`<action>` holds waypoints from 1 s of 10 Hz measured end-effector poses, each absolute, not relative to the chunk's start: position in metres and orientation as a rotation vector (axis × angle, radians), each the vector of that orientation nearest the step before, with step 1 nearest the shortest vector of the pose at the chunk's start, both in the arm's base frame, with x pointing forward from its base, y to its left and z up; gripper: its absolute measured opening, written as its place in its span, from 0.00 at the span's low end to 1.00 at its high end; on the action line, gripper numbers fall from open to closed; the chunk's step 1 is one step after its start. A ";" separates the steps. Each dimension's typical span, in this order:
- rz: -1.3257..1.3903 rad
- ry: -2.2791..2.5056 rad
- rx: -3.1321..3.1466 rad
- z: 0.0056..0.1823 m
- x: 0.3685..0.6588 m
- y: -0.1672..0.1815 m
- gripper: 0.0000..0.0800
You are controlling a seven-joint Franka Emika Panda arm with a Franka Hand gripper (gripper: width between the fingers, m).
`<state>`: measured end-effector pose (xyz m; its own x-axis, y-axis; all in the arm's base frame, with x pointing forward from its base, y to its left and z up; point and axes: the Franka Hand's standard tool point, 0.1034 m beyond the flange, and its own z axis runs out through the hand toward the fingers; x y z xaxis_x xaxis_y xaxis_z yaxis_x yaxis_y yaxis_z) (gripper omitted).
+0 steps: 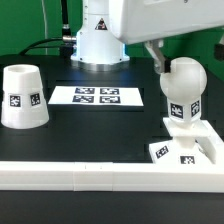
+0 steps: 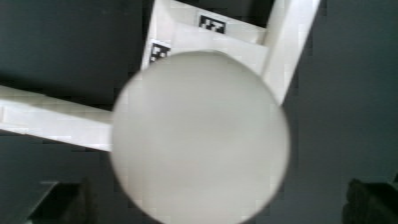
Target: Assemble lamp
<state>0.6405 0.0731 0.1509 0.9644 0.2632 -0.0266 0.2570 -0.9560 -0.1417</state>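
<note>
White rail (image 1: 70,172) runs along the front edge and hems in the base (image 1: 178,148) at the exterior view's right. Bulb (image 1: 182,88) stands upright on the base and looks seated, so that step reads as done. End effector (image 2: 219,198) sits at the bulb head, fingers spread, not clamping it. Left to do: the shade (image 1: 22,97), wide end down, well apart on the exterior view's left. Tabletop (image 1: 100,128) between them is open; marker board (image 1: 97,96) lies further back.
</note>
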 end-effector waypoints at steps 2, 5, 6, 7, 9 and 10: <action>0.066 -0.390 -2.979 0.142 0.639 0.072 0.87; 0.074 -0.393 -2.978 0.132 0.632 0.074 0.87; 0.078 -0.392 -2.978 0.131 0.631 0.074 0.87; 0.082 -0.392 -2.977 0.130 0.630 0.074 0.87; 0.081 -0.395 -2.977 0.130 0.630 0.075 0.74; 0.082 -0.398 -2.977 0.130 0.630 0.077 0.72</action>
<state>0.6299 0.0773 0.1298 0.9636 0.2648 -0.0354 0.2574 -0.9557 -0.1430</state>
